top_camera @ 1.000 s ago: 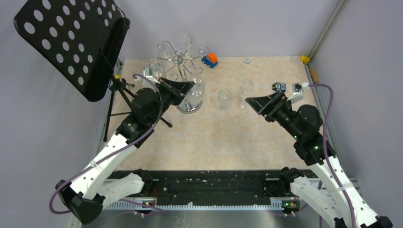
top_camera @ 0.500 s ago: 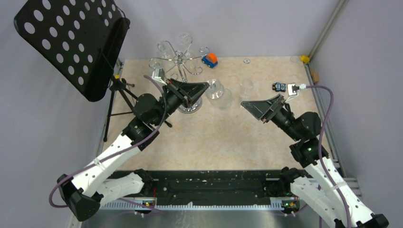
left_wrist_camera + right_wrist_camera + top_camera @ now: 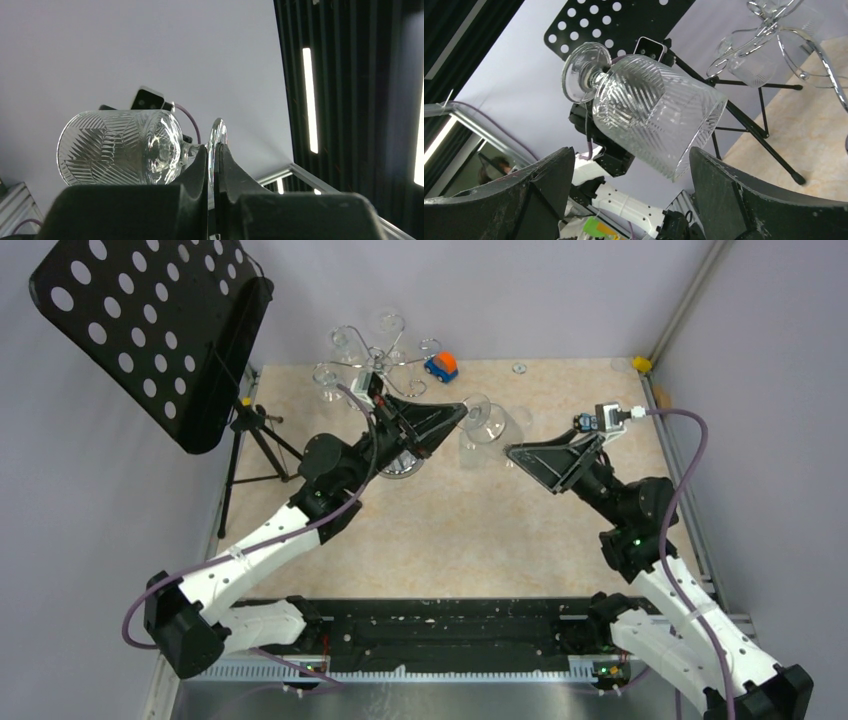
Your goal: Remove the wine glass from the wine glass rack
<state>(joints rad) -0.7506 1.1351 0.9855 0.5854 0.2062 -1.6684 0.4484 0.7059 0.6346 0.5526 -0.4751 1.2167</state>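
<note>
The wine glass, clear with a cut herringbone bowl, hangs tilted in the air to the right of the wine glass rack, apart from its chrome scroll arms. My left gripper is shut on the glass's round foot; the left wrist view shows the foot disc pinched between the fingers and the bowl lying out to the left. My right gripper stands open just right of the glass. In the right wrist view the bowl hangs above and between the wide fingers, touching neither.
Other glasses still hang on the rack, whose disc base sits on the table. A tumbler stands under the held glass. A toy car lies behind. A black perforated music stand on a tripod fills the left.
My left arm has carried the wine glass up and to the right, away from the rack, toward the right gripper. The right gripper has opened slightly wider and shifted left toward the glass.
</note>
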